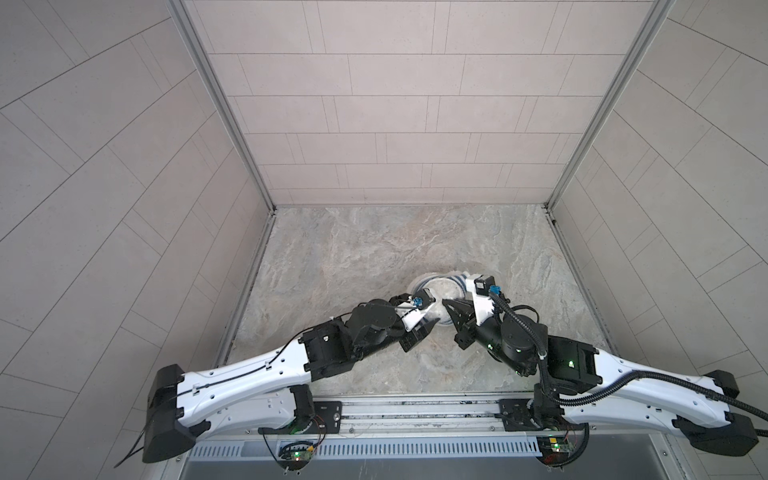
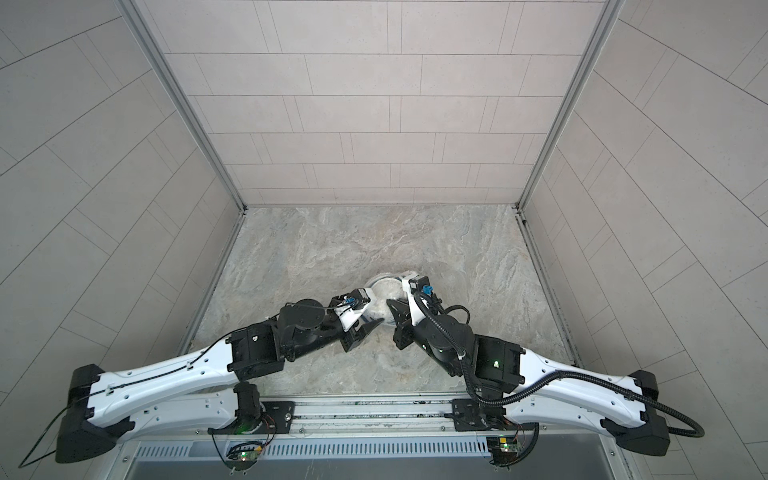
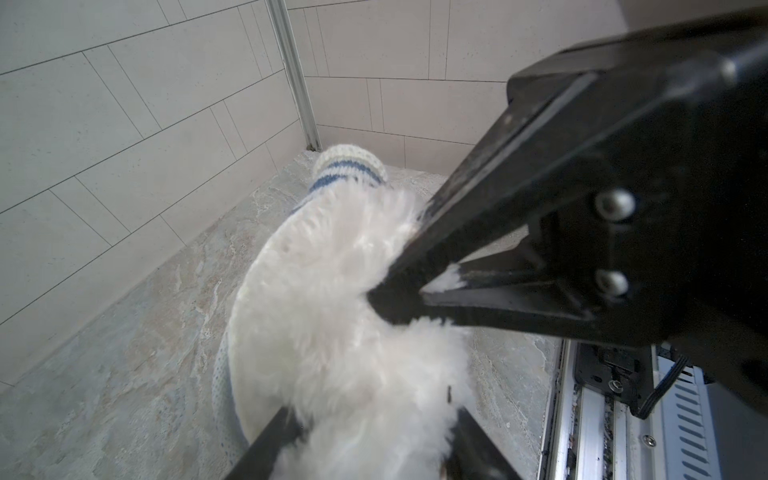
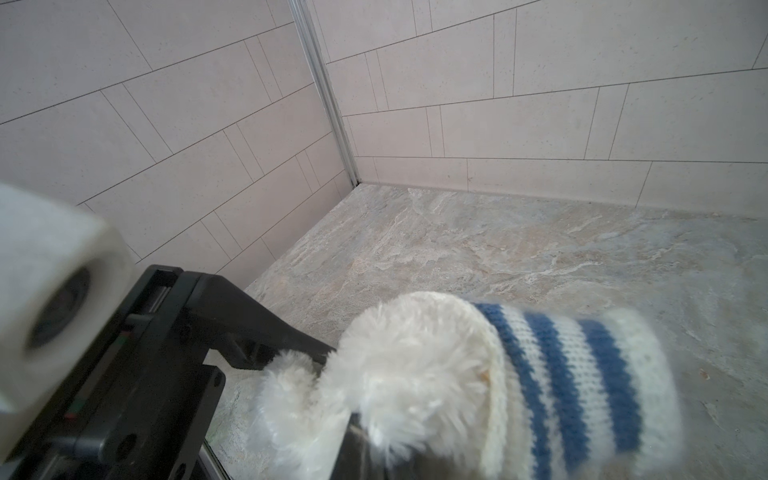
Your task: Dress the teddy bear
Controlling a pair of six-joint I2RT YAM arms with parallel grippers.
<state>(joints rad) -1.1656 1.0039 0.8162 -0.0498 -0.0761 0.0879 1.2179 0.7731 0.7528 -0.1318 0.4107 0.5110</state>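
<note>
Teddy bear [image 3: 332, 299] lodged between both sets of jaws. Right gripper [image 3: 372, 298] jaws together on a fur tuft; left gripper [image 3: 374, 419] jaws apart astride fur, squeezing or not hard to tell. Just beside the right jaws, striped shirt [image 4: 582, 374] drawn over one end only. Judged partway dressed: most fur bare, pulling the shirt down left to do.

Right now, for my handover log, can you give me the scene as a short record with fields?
teddy bear: between the two grippers, fur mostly bare
striped shirt: over one end of bear only
left gripper: straddles bear, grip unclear
right gripper: shut, pinching bear's fur
task: dressing unfinished
</note>
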